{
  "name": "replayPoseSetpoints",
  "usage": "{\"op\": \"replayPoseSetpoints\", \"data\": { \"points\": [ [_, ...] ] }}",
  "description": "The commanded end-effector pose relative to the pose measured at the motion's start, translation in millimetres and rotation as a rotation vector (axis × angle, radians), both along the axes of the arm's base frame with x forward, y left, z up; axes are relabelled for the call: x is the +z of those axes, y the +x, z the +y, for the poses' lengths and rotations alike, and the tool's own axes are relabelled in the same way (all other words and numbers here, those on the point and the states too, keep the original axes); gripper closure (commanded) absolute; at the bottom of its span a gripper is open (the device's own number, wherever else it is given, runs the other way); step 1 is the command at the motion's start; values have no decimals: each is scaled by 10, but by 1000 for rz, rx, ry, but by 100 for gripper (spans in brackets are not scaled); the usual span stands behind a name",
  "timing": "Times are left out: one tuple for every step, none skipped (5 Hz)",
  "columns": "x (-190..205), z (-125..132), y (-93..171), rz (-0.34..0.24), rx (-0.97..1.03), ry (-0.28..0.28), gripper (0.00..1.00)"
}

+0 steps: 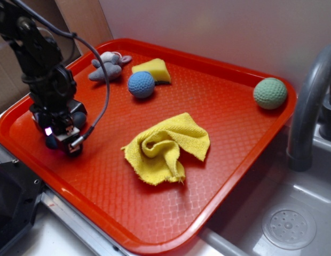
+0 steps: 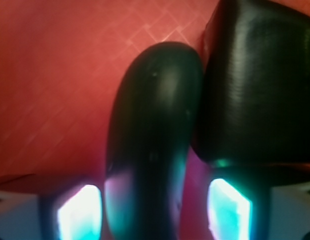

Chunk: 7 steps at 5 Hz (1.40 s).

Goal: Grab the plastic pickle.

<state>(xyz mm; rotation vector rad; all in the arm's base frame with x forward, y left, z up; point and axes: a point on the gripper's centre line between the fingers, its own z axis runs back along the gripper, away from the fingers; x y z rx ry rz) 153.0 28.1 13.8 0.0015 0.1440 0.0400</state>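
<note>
- The end effector (image 1: 57, 132) stood low at the left of the red tray (image 1: 155, 224).
- In the wrist view the plastic pickle (image 2: 152, 135) lay between its fingers, touching a black block (image 2: 252, 85).
- Whether the fingers already clamped it, I cannot tell.
- A good grasp would close evenly on the pickle's middle, leaving the block out.
- No writing was readable.

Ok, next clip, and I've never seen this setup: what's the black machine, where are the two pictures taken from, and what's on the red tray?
The black machine is a robot arm; its hand is down at the tray's left side. One picture looks on from outside, the other from a camera on the wrist. On the red tray lie a yellow cloth, a blue ball, a green ball, a yellow sponge and a grey plush mouse. The wrist view shows the dark plastic pickle between the fingers; whether it is gripped is unclear.
</note>
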Motion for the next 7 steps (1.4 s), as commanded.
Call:
{"op": "replayPoseSetpoints", "data": {
  "points": [
    [-54, -52, 65, 26, -4, 9, 100],
    [446, -233, 180, -48, -83, -22, 100],
    [955, -459, 367, -141, -152, -44, 100],
    [1472, -597, 472, -219, -49, -36, 100],
    [1858, -677, 533, -201, 40, 9, 100],
    [1894, -670, 536, -192, 58, -15, 100],
    [1848, -641, 566, -168, 58, -3, 100]
  ]
}}
